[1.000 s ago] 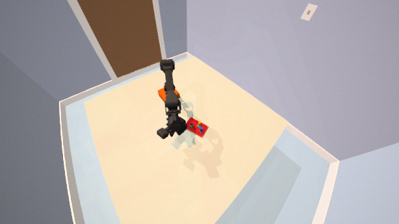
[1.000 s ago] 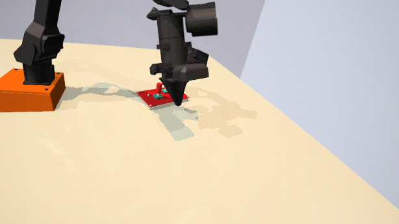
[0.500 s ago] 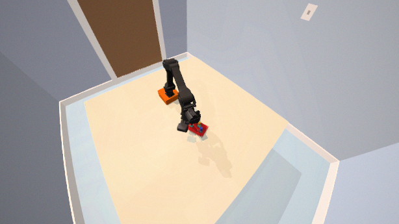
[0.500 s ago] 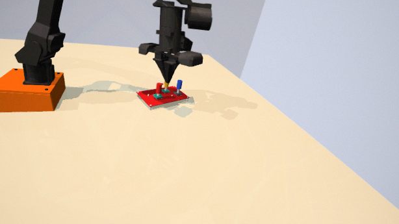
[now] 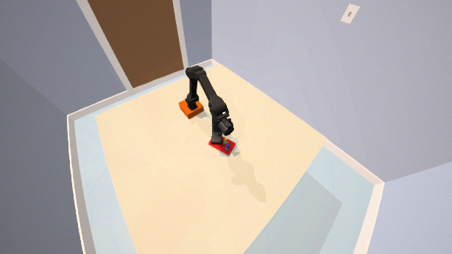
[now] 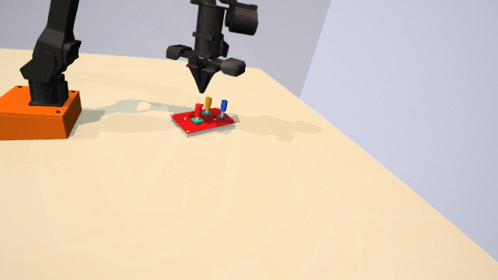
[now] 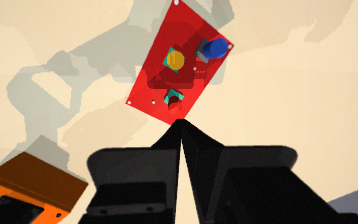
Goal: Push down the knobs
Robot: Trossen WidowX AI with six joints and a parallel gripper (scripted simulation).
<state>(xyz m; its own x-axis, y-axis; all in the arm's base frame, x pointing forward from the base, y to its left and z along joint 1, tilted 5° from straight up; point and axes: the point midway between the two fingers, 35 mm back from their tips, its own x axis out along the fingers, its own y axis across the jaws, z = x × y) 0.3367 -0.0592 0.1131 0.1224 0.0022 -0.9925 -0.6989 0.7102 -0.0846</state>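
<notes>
The red circuit board (image 5: 221, 150) (image 6: 182, 124) (image 7: 175, 25) stands on short legs. A red knob (image 6: 198, 110) (image 7: 174, 103) and a yellow knob (image 6: 208, 102) (image 7: 176, 60) stand over teal potentiometers. A blue knob (image 6: 224, 105) (image 7: 218, 48) stands over a grey one. Pale shaft shows plainly under the blue knob and a shorter piece under the yellow one; under the red knob the gap is too small to judge. My gripper (image 6: 202, 92) (image 7: 180, 120) is shut and empty, pointing down above the board. Its tips are higher than all three knobs and touch nothing.
The orange arm base (image 5: 191, 108) (image 6: 75, 116) (image 7: 75, 197) stands on the table to the left of the board in the exterior view. The arm reaches over the board and partly hides it in the top view. Walls stand beyond the table's edges.
</notes>
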